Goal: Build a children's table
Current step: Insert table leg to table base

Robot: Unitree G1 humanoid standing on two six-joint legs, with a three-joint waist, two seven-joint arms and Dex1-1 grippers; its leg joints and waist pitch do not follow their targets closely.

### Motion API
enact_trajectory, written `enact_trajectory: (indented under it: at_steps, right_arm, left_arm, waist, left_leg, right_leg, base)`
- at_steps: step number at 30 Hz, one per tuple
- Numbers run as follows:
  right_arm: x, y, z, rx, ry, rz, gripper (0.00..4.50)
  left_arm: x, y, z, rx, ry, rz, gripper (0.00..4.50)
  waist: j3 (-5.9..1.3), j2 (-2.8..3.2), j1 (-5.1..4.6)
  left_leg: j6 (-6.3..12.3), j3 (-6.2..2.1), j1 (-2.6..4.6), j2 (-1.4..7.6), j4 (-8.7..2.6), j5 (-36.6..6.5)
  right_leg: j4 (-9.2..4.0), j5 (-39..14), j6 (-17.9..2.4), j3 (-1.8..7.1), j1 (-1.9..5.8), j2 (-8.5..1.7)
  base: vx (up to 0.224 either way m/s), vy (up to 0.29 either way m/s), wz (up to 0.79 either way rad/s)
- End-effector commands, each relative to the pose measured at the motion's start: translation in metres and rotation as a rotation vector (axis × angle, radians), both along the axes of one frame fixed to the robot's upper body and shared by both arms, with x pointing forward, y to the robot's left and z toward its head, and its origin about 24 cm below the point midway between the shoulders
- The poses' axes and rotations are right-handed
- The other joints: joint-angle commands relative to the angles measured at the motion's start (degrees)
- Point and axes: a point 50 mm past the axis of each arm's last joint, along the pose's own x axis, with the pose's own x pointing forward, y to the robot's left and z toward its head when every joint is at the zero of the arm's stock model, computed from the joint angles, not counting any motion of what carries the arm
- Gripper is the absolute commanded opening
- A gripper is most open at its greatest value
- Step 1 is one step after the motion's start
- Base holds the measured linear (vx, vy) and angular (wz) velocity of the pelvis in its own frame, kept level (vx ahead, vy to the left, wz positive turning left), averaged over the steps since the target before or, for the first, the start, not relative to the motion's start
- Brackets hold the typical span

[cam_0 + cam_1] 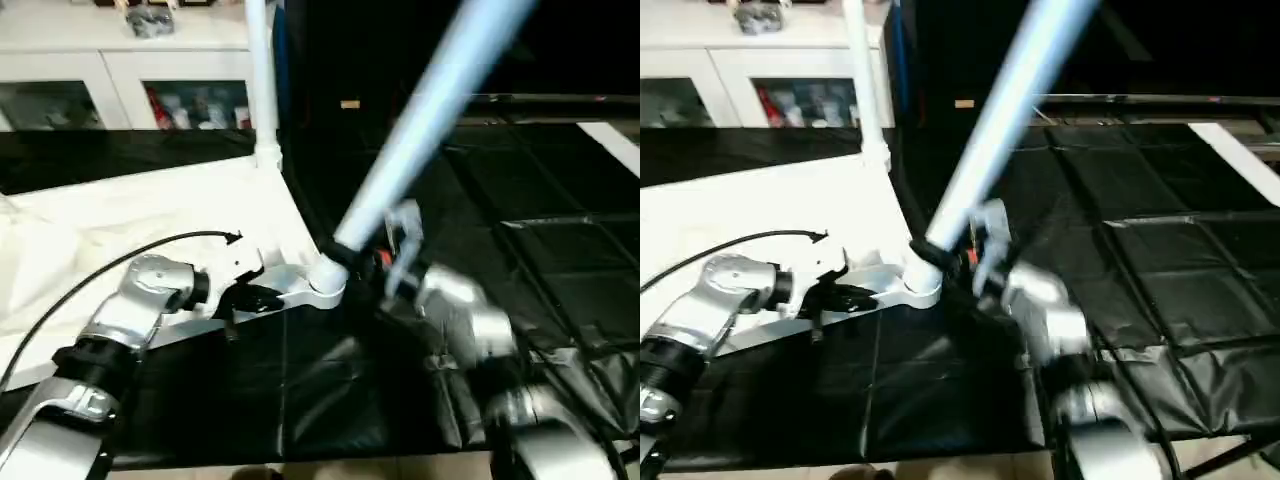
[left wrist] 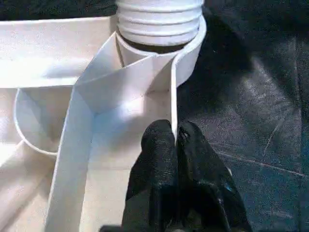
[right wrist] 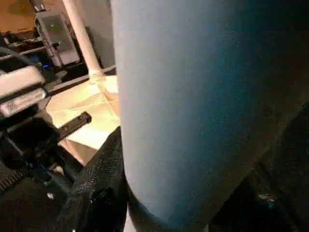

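The children's table top [image 1: 130,215] lies upside down on a black mat, all white. One leg [image 1: 262,80] stands upright in its far corner socket. A second leg [image 1: 430,110] leans up to the right from the near corner socket [image 1: 325,280]; its ribbed end [image 2: 159,19] sits in that socket. My right gripper [image 1: 366,258] is shut on this tilted leg [image 3: 193,106] just above the socket, one black finger [image 3: 96,193] pressed against it. Beside the same socket, my left gripper [image 2: 175,137] is shut on the top's thin edge wall [image 2: 172,92].
A white cabinet [image 1: 120,90] with glass doors stands at the back left. The black mat [image 1: 530,210] stretches away to the right, with a white strip [image 1: 612,140] at its far right. A black cable [image 1: 120,255] arcs over the table top near my left forearm.
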Motion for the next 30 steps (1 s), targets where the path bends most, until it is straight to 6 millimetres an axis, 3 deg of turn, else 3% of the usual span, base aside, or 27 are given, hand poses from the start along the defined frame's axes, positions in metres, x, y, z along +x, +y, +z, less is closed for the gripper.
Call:
enact_trajectory:
  at_steps: [1, 3, 6, 9, 10, 11, 12, 13, 15, 17, 20, 25, 27, 30]
  right_arm:
    - [-0.01, -0.02, -0.027, -0.139, 0.057, -0.077, 1.89]
    - [-0.013, -0.022, -0.028, -0.159, 0.027, -0.074, 1.89]
    - [-0.021, -0.022, -0.03, -0.266, -0.049, -0.013, 1.89]
    - [-0.024, -0.018, -0.03, -0.338, -0.093, 0.052, 1.89]
    - [-0.023, -0.014, -0.028, -0.362, -0.108, 0.09, 1.89]
    - [-0.022, -0.009, -0.026, -0.376, -0.119, 0.126, 1.89]
    - [-0.022, -0.009, -0.026, -0.376, -0.119, 0.126, 1.89]
    - [-0.019, 0.001, -0.022, -0.387, -0.126, 0.194, 1.89]
    - [-0.014, 0.01, -0.016, -0.385, -0.122, 0.256, 1.89]
    - [-0.01, 0.014, -0.012, -0.384, -0.122, 0.289, 1.89]
    - [-0.007, 0.016, -0.009, -0.379, -0.097, 0.347, 1.89]
    - [-0.012, 0.012, -0.013, -0.382, -0.049, 0.473, 1.89]
    - [-0.016, 0.011, -0.017, -0.384, -0.027, 0.533, 1.89]
    - [-0.02, 0.011, -0.02, -0.386, -0.007, 0.579, 1.89]
  left_arm:
    - [0.009, 0.004, 0.013, 0.011, -0.064, 0.024, 0.0]
    - [0.009, 0.005, 0.012, 0.016, -0.064, 0.024, 0.0]
    - [0.008, 0.006, 0.009, 0.04, -0.058, 0.004, 0.0]
    - [0.006, 0.006, 0.007, 0.072, -0.06, -0.027, 0.0]
    - [0.005, 0.006, 0.006, 0.094, -0.057, -0.047, 0.0]
    - [0.003, 0.007, 0.005, 0.11, -0.053, -0.066, 0.0]
    - [0.003, 0.007, 0.005, 0.11, -0.053, -0.066, 0.0]
    - [0.001, 0.007, 0.003, 0.14, -0.046, -0.096, 0.0]
    - [-0.002, 0.009, 0.001, 0.183, -0.037, -0.141, 0.0]
    - [-0.004, 0.009, 0.0, 0.202, -0.029, -0.171, 0.0]
    - [-0.005, 0.008, 0.0, 0.215, -0.016, -0.22, 0.0]
    - [-0.002, 0.002, 0.003, 0.21, -0.016, -0.258, 0.0]
    - [-0.001, -0.001, 0.005, 0.193, -0.013, -0.268, 0.0]
    - [0.0, -0.005, 0.005, 0.17, -0.004, -0.28, 0.0]
  waist:
    - [-3.39, 0.95, -0.31]
    - [-3.27, 1.25, -0.36]
    - [-3.29, 1.03, -0.43]
    - [-3.28, 1.18, -0.48]
    - [-3.26, 0.3, -0.6]
    - [-3.3, 0.58, -0.43]
    - [-3.3, 0.49, -0.54]
    - [-3.25, -0.37, -0.71]
    - [-3.27, 0.18, -0.75]
    - [-3.24, 0.14, -0.84]
    - [-3.35, -0.1, -1.01]
    - [-3.47, 0.0, -0.79]
    - [-3.46, 0.4, -0.41]
    - [-3.26, 0.39, -0.33]
  left_leg:
    - [-4.48, -1.6, 2.72, 3.01, -4.8, -28.9]
    - [-4.46, -1.84, 2.59, 3.09, -4.93, -29.4]
    - [-4.66, -1.9, 2.6, 3.16, -5.06, -30.1]
    - [-4.44, -1.89, 2.57, 3.21, -5.16, -30.1]
    - [-4.14, -1.77, 2.51, 3.23, -5.22, -29.9]
    - [-4.01, -1.91, 2.48, 3.2, -5.14, -29.6]
    - [-3.71, -1.86, 2.23, 3.17, -5.17, -28.8]
    - [-3.33, -1.68, 2.22, 3.2, -5.19, -28.4]
    - [-2.95, -1.91, 1.99, 3.18, -5.09, -27.6]
    - [-3.16, -1.77, 2.31, 3.28, -5.12, -27.9]
    - [-3.52, -1.78, 2.41, 3.28, -5.27, -28.5]
    - [-3.36, -1.46, 2.52, 3.34, -5.23, -27.7]
    - [-3.31, -1.42, 2.7, 3.44, -5.23, -27.9]
    - [-3.86, -1.55, 3.06, 3.51, -5.5, -30.5]
  right_leg:
    - [-5.66, -21.2, -10.8, 2.29, 0.66, -4.17]
    - [-5.8, -23.2, -10.3, 2.3, 0.64, -4.27]
    - [-5.86, -23.3, -9.8, 2.32, 0.49, -4.1]
    - [-5.74, -21.9, -10.1, 2.37, 0.52, -4.08]
    - [-5.82, -21.8, -10.1, 2.33, 0.61, -3.98]
    - [-5.62, -21.8, -10.2, 2.34, 0.63, -4.13]
    - [-5.58, -22.1, -10.1, 2.35, 0.78, -4.2]
    - [-5.75, -22.3, -10.0, 2.36, 0.68, -4.13]
    - [-5.61, -23.7, -10.1, 2.38, 0.79, -4.48]
    - [-5.83, -24.0, -9.9, 2.47, 0.5, -4.38]
    - [-5.66, -22.9, -10.3, 2.37, 0.64, -4.18]
    - [-5.42, -19.9, -11.5, 2.33, 0.73, -3.98]
    - [-5.38, -19.2, -11.8, 2.32, 0.76, -3.94]
    - [-5.59, -21.4, -11.9, 2.27, 0.82, -4.04]
  base:
    - [0.0, 0.0, 0.0]
    - [0.0, 0.0, 0.0]
    - [0.0, 0.0, 0.0]
    - [0.0, 0.0, 0.0]
    - [0.0, 0.0, 0.0]
    - [0.0, 0.0, 0.0]
    - [0.0, 0.0, 0.0]
    - [0.0, 0.0, 0.0]
    - [0.0, 0.0, 0.0]
    - [0.0, 0.0, 0.0]
    - [0.0, 0.0, 0.0]
    - [0.0, 0.0, 0.0]
    - [0.0, 0.0, 0.0]
    - [0.0, 0.0, 0.0]
